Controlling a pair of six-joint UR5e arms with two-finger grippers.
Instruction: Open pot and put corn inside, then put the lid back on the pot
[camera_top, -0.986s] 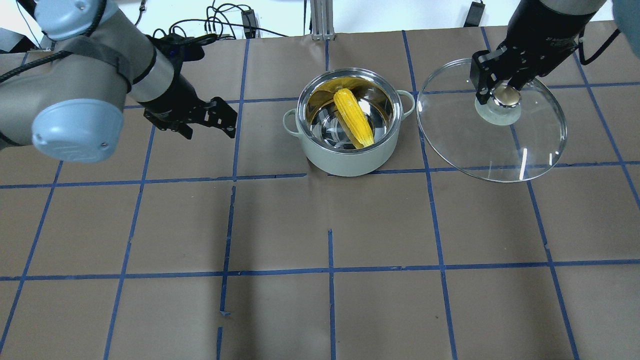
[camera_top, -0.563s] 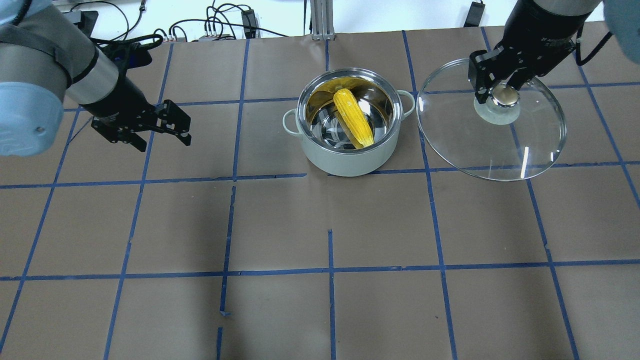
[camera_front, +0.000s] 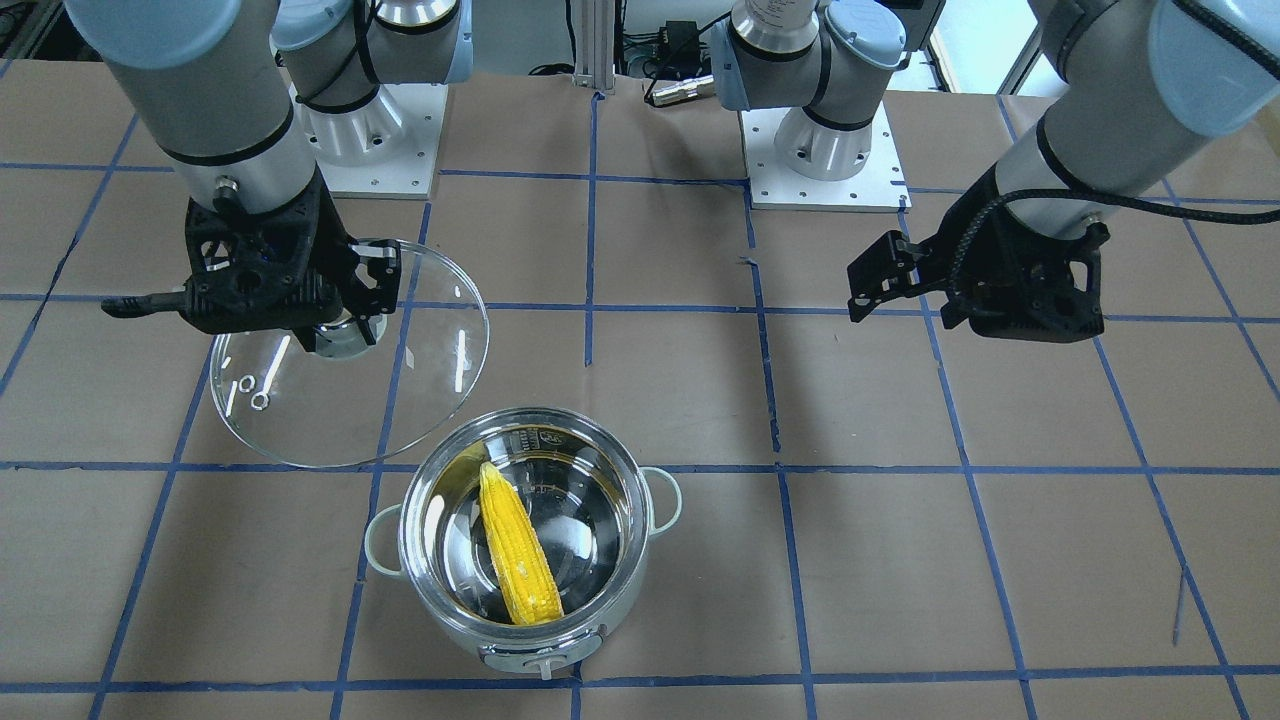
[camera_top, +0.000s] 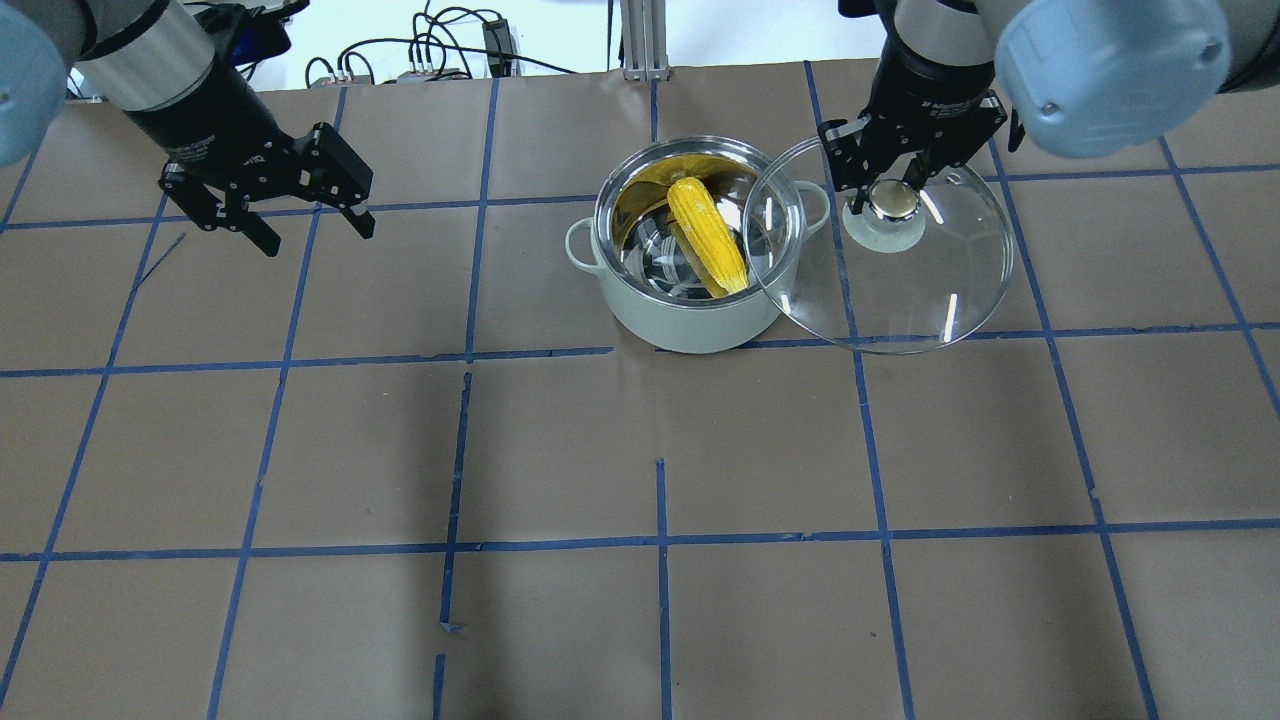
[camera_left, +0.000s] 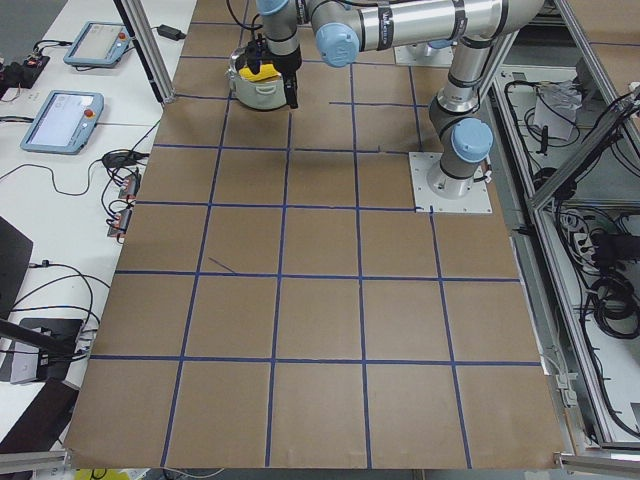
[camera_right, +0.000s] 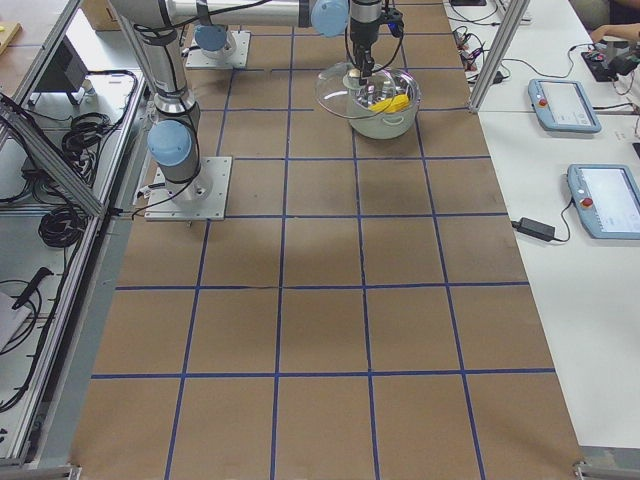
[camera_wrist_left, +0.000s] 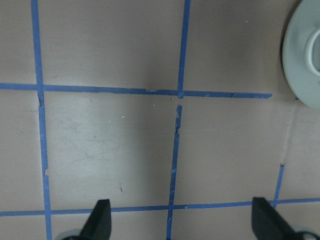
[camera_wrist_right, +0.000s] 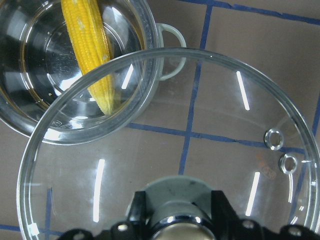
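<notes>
Glass lid (camera_top: 900, 290) hangs raised just beside the pot (camera_top: 690, 325), its knob (camera_top: 895, 205) clamped in the right gripper (camera_top: 893, 192); corn (camera_top: 707, 235) lies inside; left gripper (camera_top: 320, 240) gapes empty, well apart; next, I judge, centre and lower the lid.

Robotics lab: taped-grid table (camera_right: 320, 330), teach pendants (camera_right: 563, 104), cables (camera_left: 605, 290).

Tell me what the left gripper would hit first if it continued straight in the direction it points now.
The left gripper points down at the table, so it would likely meet the brown paper first, near a blue tape crossing. The pot lies off to the side.
</notes>
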